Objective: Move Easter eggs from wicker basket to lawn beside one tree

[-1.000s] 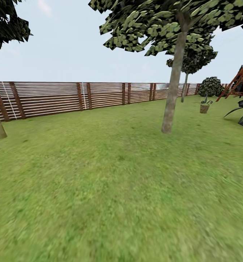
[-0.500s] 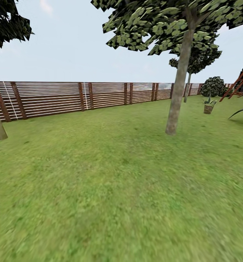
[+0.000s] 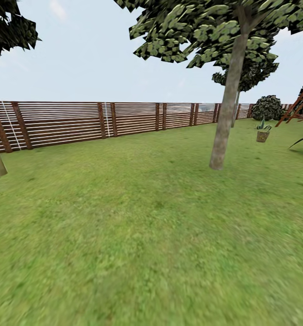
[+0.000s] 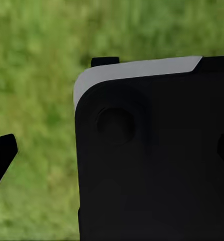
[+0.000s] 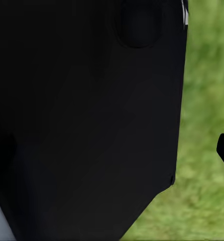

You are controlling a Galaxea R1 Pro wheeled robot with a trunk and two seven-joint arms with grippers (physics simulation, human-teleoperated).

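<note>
Camera panned slightly left since a second ago: tree drifted right in head view, so base is turning, searching. Lawn and fence ahead, basket and eggs not located. Tool state: can't tell, either arm

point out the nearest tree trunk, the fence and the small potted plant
tree [image 3: 223,131], head view, middle of its pale trunk
fence [image 3: 69,122], head view, slats left of centre
potted plant [image 3: 262,136], head view, its pot
</note>
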